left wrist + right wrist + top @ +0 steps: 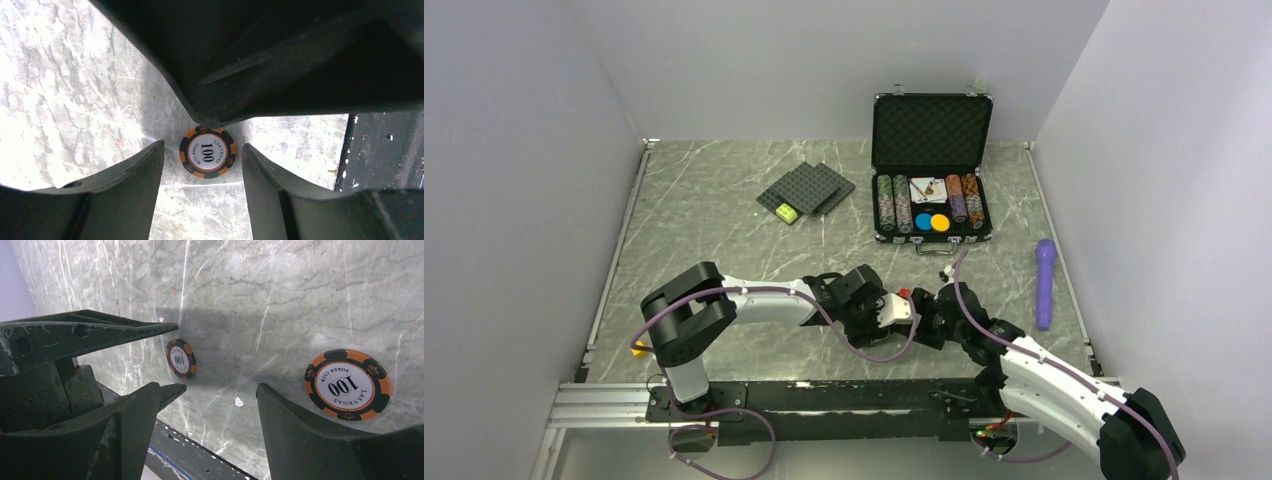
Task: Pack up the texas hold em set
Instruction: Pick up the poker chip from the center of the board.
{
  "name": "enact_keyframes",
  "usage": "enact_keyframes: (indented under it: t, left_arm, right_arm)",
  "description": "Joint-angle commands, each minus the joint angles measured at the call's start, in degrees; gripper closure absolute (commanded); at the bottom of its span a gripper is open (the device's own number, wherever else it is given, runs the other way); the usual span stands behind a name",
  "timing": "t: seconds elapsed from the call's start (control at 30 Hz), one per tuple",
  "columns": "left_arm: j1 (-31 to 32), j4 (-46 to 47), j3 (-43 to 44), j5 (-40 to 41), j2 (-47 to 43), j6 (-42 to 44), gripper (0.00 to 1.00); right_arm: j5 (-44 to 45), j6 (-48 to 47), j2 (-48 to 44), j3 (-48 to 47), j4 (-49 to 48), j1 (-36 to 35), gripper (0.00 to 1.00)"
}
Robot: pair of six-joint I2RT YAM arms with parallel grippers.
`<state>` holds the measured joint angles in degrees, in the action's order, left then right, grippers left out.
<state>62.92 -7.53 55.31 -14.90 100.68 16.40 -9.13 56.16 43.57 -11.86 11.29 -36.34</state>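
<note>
The black briefcase point(932, 130) stands open at the back right, with rows of chips point(894, 203), cards and a blue and an orange disc in its foam. Two loose orange-and-black "100" chips lie flat on the table. One chip point(208, 151) sits between the tips of my left gripper point(203, 145), whose jaws are apart and not touching it. In the right wrist view that chip point(181, 358) shows past the left fingers point(125, 330). The other chip point(348, 384) lies just outside my open right gripper point(215, 395). From above, both grippers point(894, 310) point(929, 318) meet front centre.
Dark grey studded plates point(806, 188) with a yellow-green brick point(786, 212) lie left of the case. A purple stick point(1045, 283) lies by the right wall. A small yellow piece point(639, 349) sits at the front left. The black base rail point(824, 400) runs along the near edge.
</note>
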Motion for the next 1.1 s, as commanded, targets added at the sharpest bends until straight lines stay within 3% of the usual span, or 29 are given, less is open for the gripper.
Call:
enact_keyframes:
  t: [0.0, 0.23, 0.6, 0.8, 1.07]
  left_arm:
    - [-0.25, -10.32, -2.43, -0.10, 1.56, -1.02, 0.38]
    - [0.47, -10.43, -2.18, -1.03, 1.90, -1.10, 0.40]
    - [1.42, -9.53, -3.65, -2.31, 1.37, -3.42, 0.66]
    - [0.86, -5.44, -6.09, -4.12, -0.54, -7.91, 0.70]
    - [-1.95, -1.48, -8.34, -6.41, -2.28, -11.43, 0.73]
  right_arm:
    - [-0.50, 0.95, -0.86, 0.67, -2.22, 0.10, 0.25]
    - [-0.54, 1.33, -1.08, 1.14, -2.33, 0.06, 0.25]
    - [-1.05, 2.78, 0.81, 1.73, -6.25, 0.06, 0.25]
    - [-0.48, 4.23, 4.14, 1.86, -9.51, 0.06, 0.26]
    - [0.30, 6.08, 9.49, 1.14, -10.94, -1.96, 0.35]
